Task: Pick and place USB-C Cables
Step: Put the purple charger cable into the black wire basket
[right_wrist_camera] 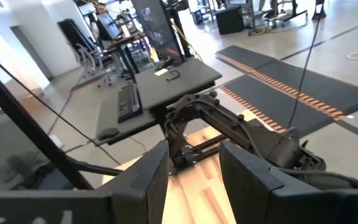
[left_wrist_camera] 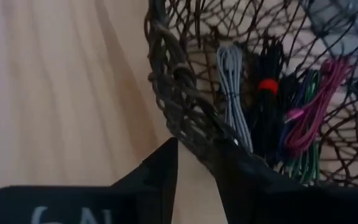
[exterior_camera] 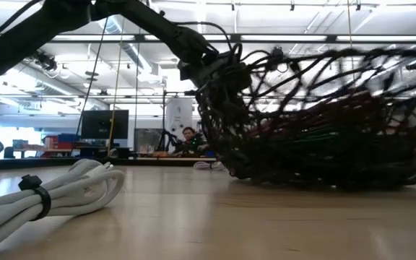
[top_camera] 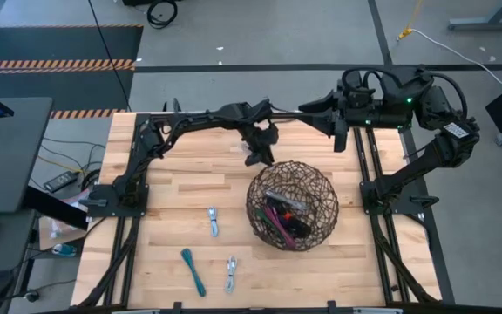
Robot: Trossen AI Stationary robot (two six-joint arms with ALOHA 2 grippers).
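A dark round wire-mesh basket (top_camera: 293, 205) stands on the wooden table and holds several USB-C cables: a grey one (left_wrist_camera: 232, 87), a black one with a red tie (left_wrist_camera: 267, 93), a purple one (left_wrist_camera: 316, 106) and a green one (left_wrist_camera: 303, 158). Three more bundles lie flat on the table near the front: a grey-white one (top_camera: 213, 221), a teal one (top_camera: 193, 270) and a white one (top_camera: 231, 273). My left gripper (left_wrist_camera: 196, 146) hangs open over the basket's far rim (left_wrist_camera: 179, 93), slanting down, with nothing between its fingers. My right gripper (right_wrist_camera: 193, 149) is open, raised high near the table's far edge, just right of centre. My left gripper has one finger (left_wrist_camera: 241, 168) right at the outside of the basket's far rim (left_wrist_camera: 194, 134). I cannot tell whether it touches the wire. Bare table shows in the gap between the fingers.
The left arm (top_camera: 190, 118) stretches along the table's far edge. The right arm (top_camera: 408, 100) is folded up beyond the far right corner. A white bundle (exterior_camera: 49, 191) lies close to the low camera. Bare wood lies left of the basket (top_camera: 181, 174).
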